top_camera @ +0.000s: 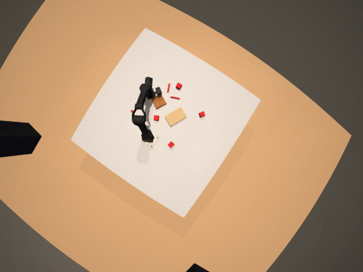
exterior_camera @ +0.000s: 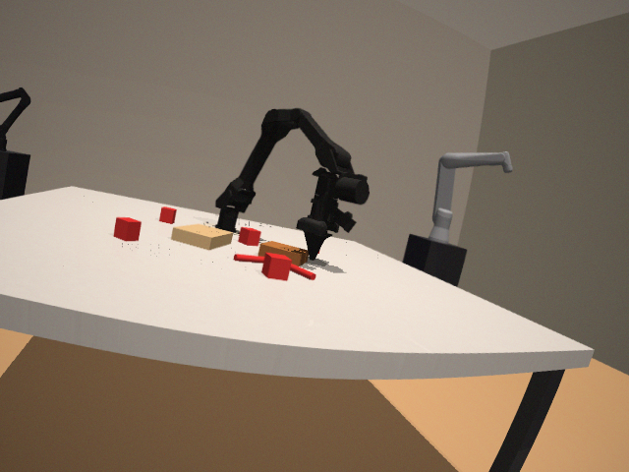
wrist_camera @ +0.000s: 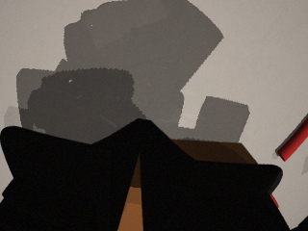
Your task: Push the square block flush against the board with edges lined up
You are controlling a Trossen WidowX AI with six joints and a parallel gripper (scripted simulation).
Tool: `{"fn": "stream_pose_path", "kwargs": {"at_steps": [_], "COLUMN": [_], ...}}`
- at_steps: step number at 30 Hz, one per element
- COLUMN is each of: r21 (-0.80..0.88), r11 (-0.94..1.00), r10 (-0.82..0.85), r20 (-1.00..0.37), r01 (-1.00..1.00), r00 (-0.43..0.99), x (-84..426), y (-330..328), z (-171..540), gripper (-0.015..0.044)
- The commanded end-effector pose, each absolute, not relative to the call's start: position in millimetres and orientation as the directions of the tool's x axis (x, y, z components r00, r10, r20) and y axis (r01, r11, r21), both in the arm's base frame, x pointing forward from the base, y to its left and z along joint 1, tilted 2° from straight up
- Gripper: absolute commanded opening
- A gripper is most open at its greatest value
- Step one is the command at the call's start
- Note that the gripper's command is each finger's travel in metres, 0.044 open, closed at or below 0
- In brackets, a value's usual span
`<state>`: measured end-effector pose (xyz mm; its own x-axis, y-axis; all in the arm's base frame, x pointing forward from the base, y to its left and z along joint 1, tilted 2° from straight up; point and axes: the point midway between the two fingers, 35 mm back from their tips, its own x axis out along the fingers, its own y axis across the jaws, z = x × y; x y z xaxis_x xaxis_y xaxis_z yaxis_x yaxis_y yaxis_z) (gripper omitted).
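Observation:
The square block (top_camera: pixel 159 102) (exterior_camera: pixel 276 249) (wrist_camera: pixel 217 150) is brown-orange and lies flat on the table. The board (top_camera: pixel 176 117) (exterior_camera: pixel 200 234) is a tan rectangle, also flat. A gap separates them, and no side of the block touches the board. My gripper (exterior_camera: pixel 313 257) (wrist_camera: pixel 142 126) is shut and empty, pointing down. Its tip is low, close to the table, beside the block on the side away from the board. Whether it touches the block cannot be told. The arm hides the tip in the top view.
One red cube (top_camera: pixel 156 118) (exterior_camera: pixel 249 236) stands near the board and block. Two red rods (top_camera: pixel 168 88) (top_camera: pixel 174 97) and another red cube (top_camera: pixel 178 85) (exterior_camera: pixel 276 266) lie beyond the block. Further red cubes (top_camera: pixel 202 114) (top_camera: pixel 171 144) stand around the board.

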<state>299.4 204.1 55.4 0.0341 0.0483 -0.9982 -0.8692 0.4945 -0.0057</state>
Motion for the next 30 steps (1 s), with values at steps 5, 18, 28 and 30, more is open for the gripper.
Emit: {"fn": "stream_pose_path", "kwargs": {"at_steps": [5,18,28,30], "r21": [-0.006,-0.006,-0.006,-0.006], "r11": [0.494,0.494,0.494,0.494], "r10": [0.043,0.043,0.044,0.044], "r20": [-0.999,-0.999,-0.999,-0.999], "r01": [-0.869,-0.869,-0.869,-0.869], "r00": [0.031,0.031,0.031,0.032], "x": [294.1,296.1,304.5,306.1], "y": [190.8,191.5,205.8,208.7], "z": [53.5,53.7,54.6,54.7], "gripper": [0.0000,0.0000,0.0000,0.0000]}}
